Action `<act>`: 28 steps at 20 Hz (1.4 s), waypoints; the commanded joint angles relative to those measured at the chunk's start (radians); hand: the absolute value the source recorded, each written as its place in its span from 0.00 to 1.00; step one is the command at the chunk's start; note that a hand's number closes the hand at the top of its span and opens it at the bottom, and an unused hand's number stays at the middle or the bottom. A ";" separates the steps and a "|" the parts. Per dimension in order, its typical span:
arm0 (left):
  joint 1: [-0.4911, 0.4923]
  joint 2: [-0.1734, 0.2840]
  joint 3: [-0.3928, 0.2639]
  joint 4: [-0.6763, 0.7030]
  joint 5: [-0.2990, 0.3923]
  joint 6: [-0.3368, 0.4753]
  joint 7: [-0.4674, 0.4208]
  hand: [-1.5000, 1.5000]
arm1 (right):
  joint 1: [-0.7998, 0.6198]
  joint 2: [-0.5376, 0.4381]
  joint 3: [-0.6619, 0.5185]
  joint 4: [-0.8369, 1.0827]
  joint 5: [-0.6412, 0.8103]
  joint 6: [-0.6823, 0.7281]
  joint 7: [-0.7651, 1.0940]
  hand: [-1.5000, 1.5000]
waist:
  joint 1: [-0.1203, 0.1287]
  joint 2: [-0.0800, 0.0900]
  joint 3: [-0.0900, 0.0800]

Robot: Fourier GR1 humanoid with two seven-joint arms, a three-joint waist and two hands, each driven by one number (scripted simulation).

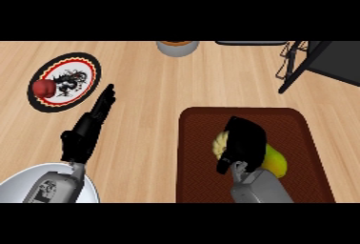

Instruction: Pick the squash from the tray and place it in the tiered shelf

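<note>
A pale yellow squash and a yellow-green fruit lie on the dark red tray (pixel 197 157) at the lower right. My right hand (pixel 243 143) covers most of the squash, fingers curled down over its top. My left hand (pixel 88 128) rests on the wooden counter to the left of the tray, fingers straight and pointing up toward the plate. The black tiered shelf (pixel 309 59) stands at the upper right, only its legs and lower frame showing.
A round black-rimmed plate (pixel 74 64) with a red apple (pixel 44 88) on it lies at the upper left. A grey bowl-like container (pixel 177 47) is cut by the top edge. Bare wood lies between tray and shelf.
</note>
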 commanded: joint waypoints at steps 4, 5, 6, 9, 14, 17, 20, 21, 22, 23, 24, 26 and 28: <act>0.001 -0.043 -0.038 -0.012 -0.039 0.038 0.034 0.50 | -0.185 0.008 -0.145 0.107 -0.183 -0.246 -0.016 1.00 | -0.001 0.000 -0.014; -0.017 -0.022 0.015 0.061 0.002 -0.005 -0.009 0.50 | -0.205 0.008 -0.105 0.107 -0.194 -0.277 0.018 1.00 | -0.005 0.001 -0.015; -0.018 -0.022 0.004 0.031 -0.004 0.010 0.011 0.50 | -0.234 0.008 -0.171 0.107 -0.184 -0.353 -0.036 1.00 | 0.001 0.003 -0.014; -0.014 -0.022 0.008 0.046 0.003 0.007 -0.019 0.50 | -0.229 0.008 -0.153 0.063 -0.200 -0.522 -0.077 1.00 | -0.006 0.002 -0.015; 0.000 -0.003 0.017 0.033 -0.003 0.002 -0.020 0.50 | -0.339 0.008 -0.147 -0.021 -0.092 -0.487 0.030 1.00 | -0.017 -0.006 -0.016; -0.031 -0.043 0.004 0.093 -0.013 0.019 -0.029 0.50 | -0.393 0.008 -0.149 -0.101 -0.035 -0.426 0.134 1.00 | -0.030 -0.006 -0.017; -0.002 -0.027 0.014 0.078 0.002 0.014 -0.025 0.50 | -0.431 -0.002 -0.190 -0.130 0.080 -0.352 0.170 1.00 | -0.034 -0.008 -0.017; -0.016 -0.040 -0.006 0.048 -0.029 0.048 0.002 0.50 | -0.432 -0.008 -0.201 -0.135 0.086 -0.305 0.177 1.00 | -0.032 -0.009 -0.016; -0.069 -0.030 0.026 0.058 0.012 0.026 0.048 0.50 | -0.479 -0.026 -0.227 -0.142 0.103 -0.276 0.181 1.00 | -0.038 -0.009 -0.017; -0.015 -0.023 0.014 0.056 0.011 0.010 -0.005 0.50 | -0.486 -0.040 -0.244 -0.158 0.117 -0.260 0.178 1.00 | -0.033 -0.009 -0.017; 0.000 -0.021 0.007 0.036 -0.010 0.032 0.003 0.50 | -0.449 -0.051 -0.255 -0.158 0.129 -0.281 0.154 1.00 | -0.028 -0.008 -0.016; 0.026 -0.002 0.013 0.021 0.007 0.007 -0.014 0.50 | -0.565 -0.046 -0.319 -0.092 0.158 -0.277 0.166 1.00 | -0.015 -0.006 -0.017; 0.029 0.022 0.026 0.003 0.025 -0.021 -0.007 0.50 | -0.593 -0.050 -0.316 -0.140 0.212 -0.222 0.196 1.00 | -0.019 -0.008 -0.017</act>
